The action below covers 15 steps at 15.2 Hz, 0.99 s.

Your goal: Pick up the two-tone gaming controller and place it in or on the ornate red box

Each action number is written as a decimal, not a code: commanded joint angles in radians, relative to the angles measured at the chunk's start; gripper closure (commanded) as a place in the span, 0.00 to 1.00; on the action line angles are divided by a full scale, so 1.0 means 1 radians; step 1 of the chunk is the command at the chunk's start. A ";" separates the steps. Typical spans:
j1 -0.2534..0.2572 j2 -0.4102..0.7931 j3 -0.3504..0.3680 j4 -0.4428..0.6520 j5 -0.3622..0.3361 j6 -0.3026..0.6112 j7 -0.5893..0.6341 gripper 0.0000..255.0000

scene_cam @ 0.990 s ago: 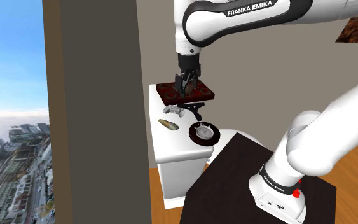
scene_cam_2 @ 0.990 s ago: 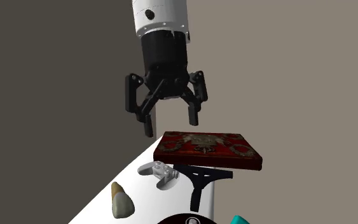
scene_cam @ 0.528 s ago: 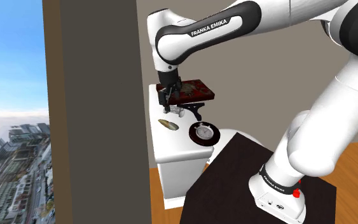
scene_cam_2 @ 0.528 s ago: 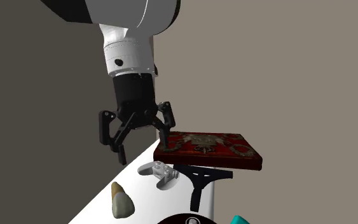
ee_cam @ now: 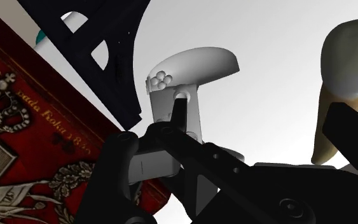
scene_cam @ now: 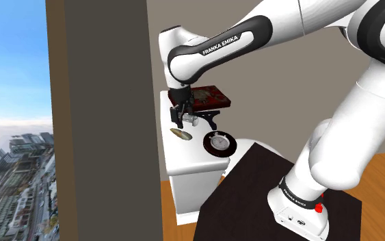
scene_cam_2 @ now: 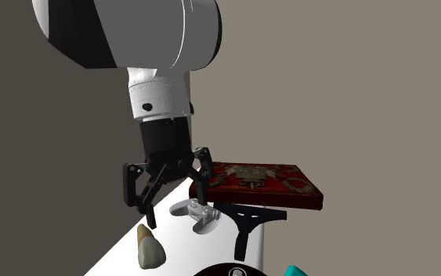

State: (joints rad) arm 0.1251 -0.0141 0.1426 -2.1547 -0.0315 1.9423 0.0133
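The grey-and-white gaming controller [scene_cam_2: 197,213] lies on the white cabinet top [scene_cam_2: 124,255], just in front of the ornate red box [scene_cam_2: 258,182]. My gripper [scene_cam_2: 174,205] hangs open right over the controller's near side, fingers spread and touching nothing. In the shoulder view the gripper [scene_cam: 182,118] is low beside the controller [scene_cam: 191,120], with the red box [scene_cam: 211,96] behind it. The wrist view has the controller [ee_cam: 184,83] between and beyond the fingers [ee_cam: 352,130], with the red box [ee_cam: 18,146] on one side.
A beige tooth-shaped object [scene_cam_2: 150,247] lies close to the gripper on the cabinet [scene_cam: 184,164]. A black Y-shaped piece [scene_cam_2: 242,219] sits by the box, and a black round disc [scene_cam: 219,143] lies nearer the stand [scene_cam: 252,185]. A grey wall [scene_cam: 95,103] stands at the shoulder view's left.
The gripper has come off from above the red box, moved toward the shoulder view's left and dropped to the controller. It stayed open. Nothing on the cabinet moved.
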 commanded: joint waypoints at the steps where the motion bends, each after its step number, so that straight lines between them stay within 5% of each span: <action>1: 0.000 0.001 0.000 -0.005 0.000 0.007 0.000 0.00; 7: 0.000 0.001 0.000 -0.005 0.000 0.007 0.000 0.00; 8: 0.000 0.001 0.000 -0.005 0.000 0.007 0.000 1.00; 15: 0.000 0.001 0.000 -0.005 0.000 0.007 0.000 1.00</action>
State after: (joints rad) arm 0.1249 -0.0127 0.1425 -2.1596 -0.0318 1.9489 0.0134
